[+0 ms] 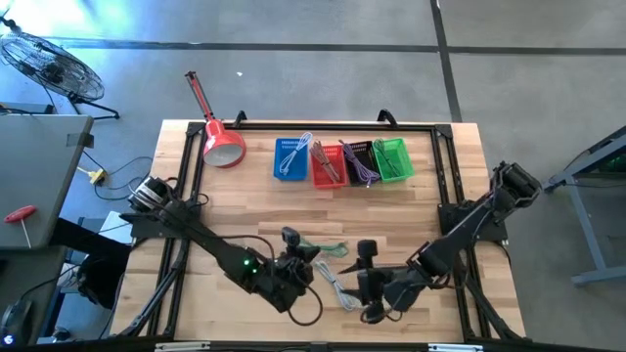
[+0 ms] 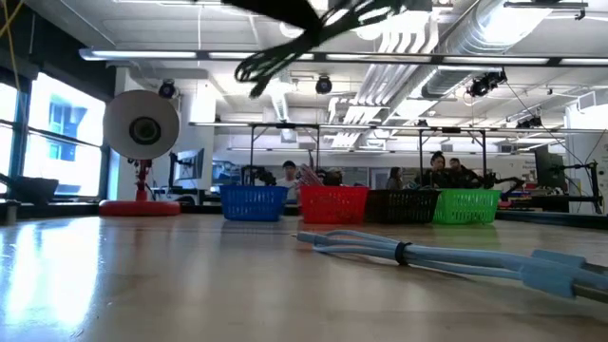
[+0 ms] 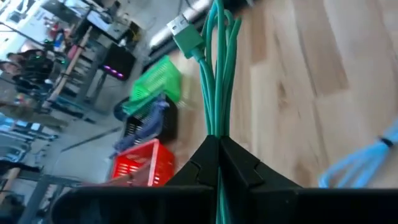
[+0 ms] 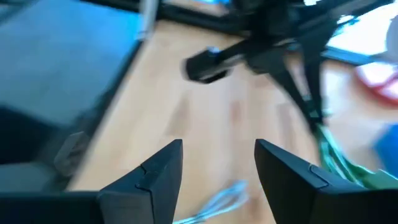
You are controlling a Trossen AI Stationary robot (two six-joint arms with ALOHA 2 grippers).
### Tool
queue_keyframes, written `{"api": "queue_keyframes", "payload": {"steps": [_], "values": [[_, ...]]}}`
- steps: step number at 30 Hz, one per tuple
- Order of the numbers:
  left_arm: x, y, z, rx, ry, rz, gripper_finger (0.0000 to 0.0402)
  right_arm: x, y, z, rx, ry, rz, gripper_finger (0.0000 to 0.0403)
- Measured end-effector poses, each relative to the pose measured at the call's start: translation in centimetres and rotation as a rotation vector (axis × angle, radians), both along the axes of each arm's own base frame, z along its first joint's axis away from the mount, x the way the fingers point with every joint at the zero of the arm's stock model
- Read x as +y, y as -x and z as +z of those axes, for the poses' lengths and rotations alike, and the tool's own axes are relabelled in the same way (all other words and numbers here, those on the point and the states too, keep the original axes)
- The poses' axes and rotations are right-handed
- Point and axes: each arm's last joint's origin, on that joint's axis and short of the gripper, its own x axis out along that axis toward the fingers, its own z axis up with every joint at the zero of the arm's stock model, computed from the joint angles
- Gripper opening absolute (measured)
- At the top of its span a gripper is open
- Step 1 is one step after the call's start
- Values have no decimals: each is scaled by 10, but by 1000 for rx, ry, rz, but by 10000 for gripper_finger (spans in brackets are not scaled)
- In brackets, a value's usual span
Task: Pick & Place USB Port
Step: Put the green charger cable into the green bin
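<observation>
A: Left hand (image 3: 217,152) is pinched tight on the green USB cable (image 3: 214,74), fingers pressed together around the bundled loops, and the green plug (image 3: 186,38) pokes out past the fingertips.

B: From above, that left hand (image 1: 298,259) sits near the front middle of the table (image 1: 254,200), with the green cable (image 1: 328,246) trailing off to its right.

A: And the right hand (image 4: 217,165)? Half open, holding nothing, just bare wood between the 2 fingers.

B: It hangs just right of the left one at the near edge (image 1: 377,293). Between them a light blue cable (image 1: 337,291) lies on the table.

A: The low camera catches that blue cable (image 2: 446,256) flat on the wood, stretching right in the foreground.

B: Along the far side, 4 baskets in a row: blue basket (image 1: 290,159), red basket (image 1: 328,166), black basket (image 1: 359,163), green basket (image 1: 391,158). Each has some cable in it.

A: Far left of them stands a red lamp (image 1: 223,142), upright on the table's far corner.

B: A fan (image 1: 49,64) stands on the floor well beyond the far left corner.
</observation>
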Motion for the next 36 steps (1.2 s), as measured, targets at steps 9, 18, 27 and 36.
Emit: {"api": "queue_keyframes", "payload": {"steps": [9,18,27,36], "values": [[7,1,53,-199,122,-72,0,25,35,6,-194,338,-269,153],[11,-5,79,-305,153,-260,0,36,56,1,-209,336,-276,138],[40,-23,77,-296,304,-370,0,37,42,4,-156,143,-134,160],[40,-22,73,-251,285,-368,0,38,41,5,-165,163,-130,241]]}}
